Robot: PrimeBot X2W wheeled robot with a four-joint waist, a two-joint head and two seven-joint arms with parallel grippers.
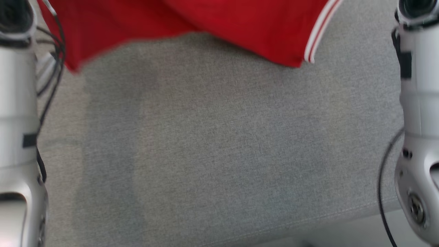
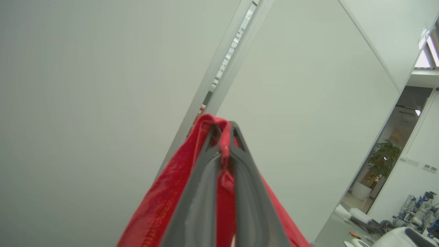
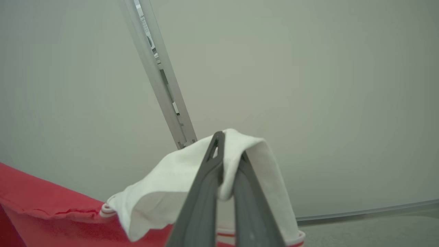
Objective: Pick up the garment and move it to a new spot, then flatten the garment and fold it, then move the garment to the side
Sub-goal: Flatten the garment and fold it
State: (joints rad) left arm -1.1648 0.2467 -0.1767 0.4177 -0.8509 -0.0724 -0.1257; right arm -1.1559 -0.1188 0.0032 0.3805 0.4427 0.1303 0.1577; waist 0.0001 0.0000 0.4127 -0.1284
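Red garment (image 1: 240, 24) hangs over the far part of the grey cloth surface (image 1: 219, 154) | your left gripper (image 2: 224, 128) is pinched tight on its red edge — right gripper (image 3: 228, 144) likewise on its white trim | you cannot read the fabric's lettering

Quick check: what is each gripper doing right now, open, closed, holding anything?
Left gripper: closed, pinching the red garment.
Right gripper: closed, pinching the white part of the same garment.
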